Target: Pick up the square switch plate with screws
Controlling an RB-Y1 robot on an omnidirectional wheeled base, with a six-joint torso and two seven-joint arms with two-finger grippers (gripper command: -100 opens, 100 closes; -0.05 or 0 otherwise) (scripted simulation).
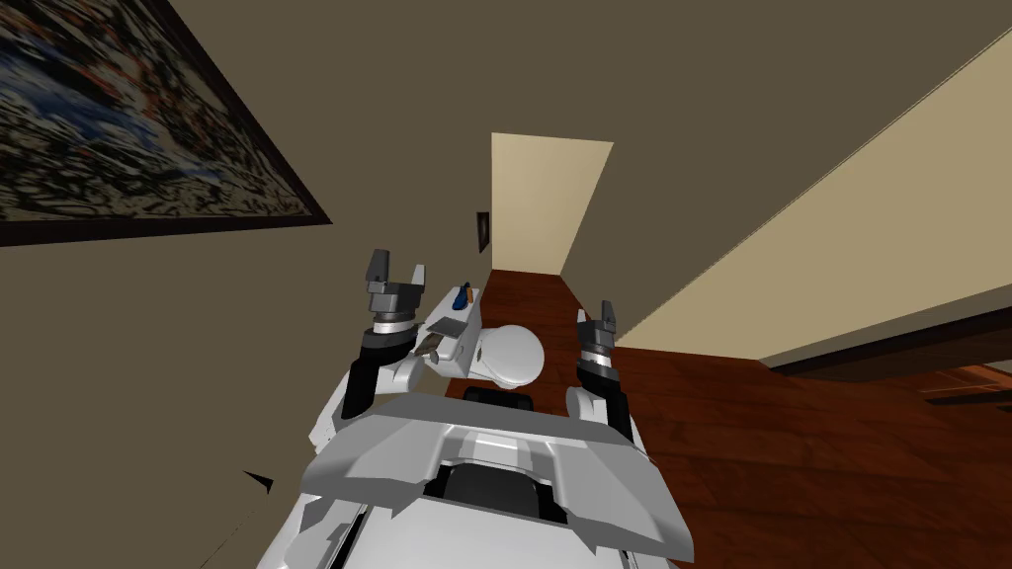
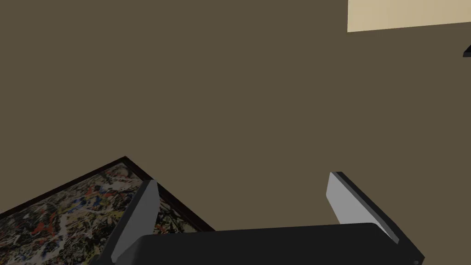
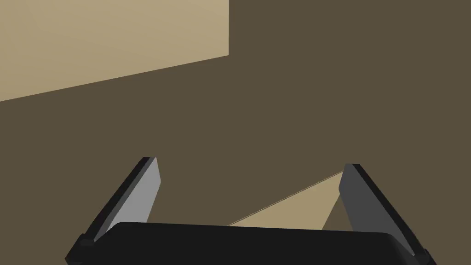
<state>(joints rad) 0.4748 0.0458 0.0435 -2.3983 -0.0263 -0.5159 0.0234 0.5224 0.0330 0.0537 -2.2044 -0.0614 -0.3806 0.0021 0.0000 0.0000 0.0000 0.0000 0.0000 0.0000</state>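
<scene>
Holding nothing, the left gripper [image 1: 397,267] and right gripper [image 1: 596,314] spread their fingers wide. The grey square switch plate [image 1: 447,327] lies on the toilet tank [image 1: 471,312] at centre frame, untouched, so reach and grasp are both left to do.

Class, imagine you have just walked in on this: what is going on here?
A two-armed robot stands facing a white toilet in a narrow room. Its left gripper and right gripper are both raised, open and empty. A flat grey square, probably the switch plate, lies on the toilet's tank near a small blue object. Nothing is grasped yet.
</scene>
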